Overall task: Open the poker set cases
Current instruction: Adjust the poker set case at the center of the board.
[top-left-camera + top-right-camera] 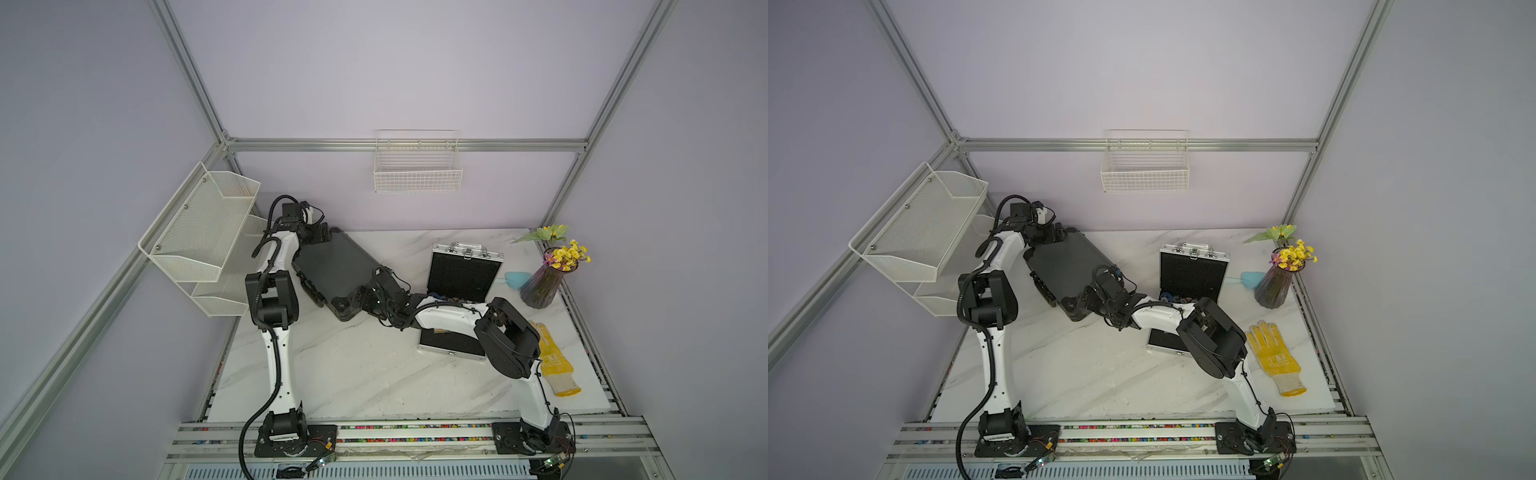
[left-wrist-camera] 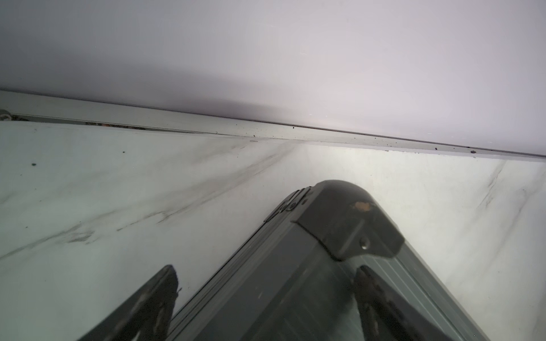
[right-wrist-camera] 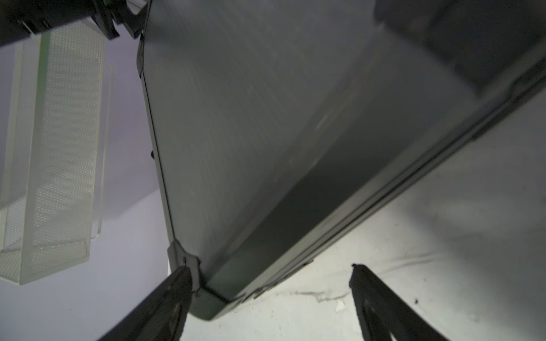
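1. The larger dark grey poker case (image 1: 332, 266) lies aslant near the far left corner of the worktop (image 1: 353, 374). Its lid has not parted from the base.
2. The smaller silver aluminium poker case (image 1: 463, 272) sits open right of centre toward the far edge, with its lid upright and its base partly hidden by the right arm (image 1: 449, 316).
3. The left gripper (image 2: 266, 268) straddles the dark case's far corner, its fingers (image 2: 153, 301) spread wide and clamping nothing.
4. The right gripper (image 3: 269, 267) gapes at the near corner. One finger does not touch the corner guard (image 3: 184, 257); the other hangs clear over the worktop.
5. The dark case looks stiff, hard-shelled and probably heavy, with smooth, slippery panels. The likeliest hold is the lid's rim on the latch side, beside the guards.
6. Count: two cases, two grippers, one flower vase (image 1: 540, 286), one yellow glove (image 1: 1273, 357).
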